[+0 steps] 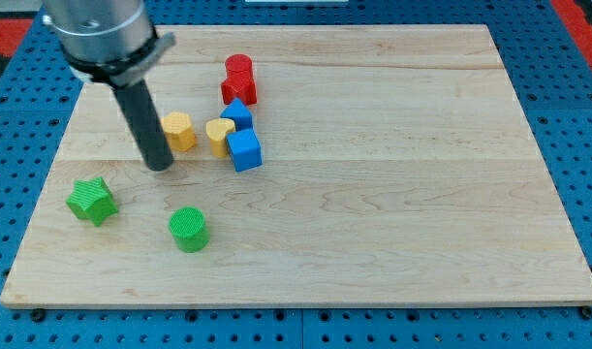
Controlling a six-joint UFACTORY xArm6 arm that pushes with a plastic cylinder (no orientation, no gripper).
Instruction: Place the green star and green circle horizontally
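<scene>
Hovering free at two o'clock from the green star-shaped block (91, 200), my tip (160, 165) touching nothing. Green cylindrical circle block (189, 229) at four o'clock of the star, slightly lower, probably needing levelling into a row.

surface (392, 194): pale wood, smooth, visible grain, matt | green star (91, 200) & green circle (189, 229): matt plastic look, circle top finely ribbed | red block (238, 80), blue cube (245, 150), yellow block (179, 131): same matt finish | rod to my tip (160, 167): dark, smooth, slight sheen | collar (102, 34): grey metal | base (567, 97): blue perforated board
</scene>
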